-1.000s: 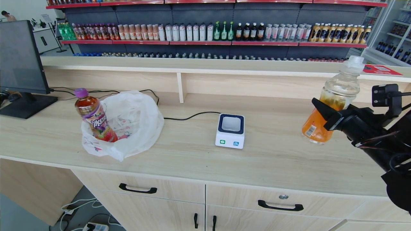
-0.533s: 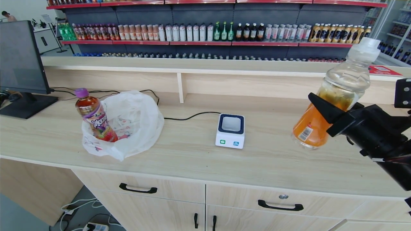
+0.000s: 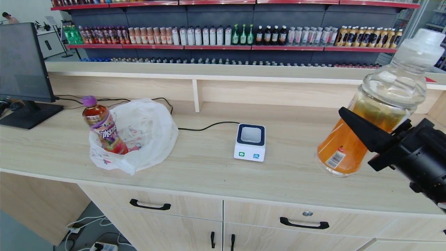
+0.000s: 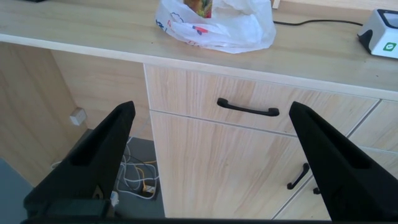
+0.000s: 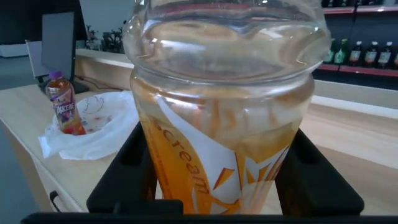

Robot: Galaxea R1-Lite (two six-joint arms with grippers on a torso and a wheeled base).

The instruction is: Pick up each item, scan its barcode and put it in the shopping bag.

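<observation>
The right gripper [image 3: 374, 134] is clamped across the middle of an orange juice bottle [image 3: 348, 146], one dark finger lying over the near side of the label, and holds it in the air above the right end of the wooden counter [image 3: 209, 170]. The bottle's long axis is tilted: the white cap points up and to the robot's right, and the base hangs lower, toward the left. A small barcode patch [image 3: 335, 159] sits near the base on the side that faces the head camera. The white barcode scanner [image 3: 250, 142] stands on the counter well to the left of the bottle, its window facing upward. The next move is likely a carry to the left and down, with a wrist roll to bring the barcode onto that window. The white plastic shopping bag [image 3: 146, 132] lies farther left again, past the scanner, with a purple-capped drink bottle [image 3: 102, 127] leaning in its mouth. The right arm already has the item and is the nearer one to the scanner. The left gripper [image 4: 211, 155] hangs low in front of the drawers, fingers spread wide with nothing between them.
</observation>
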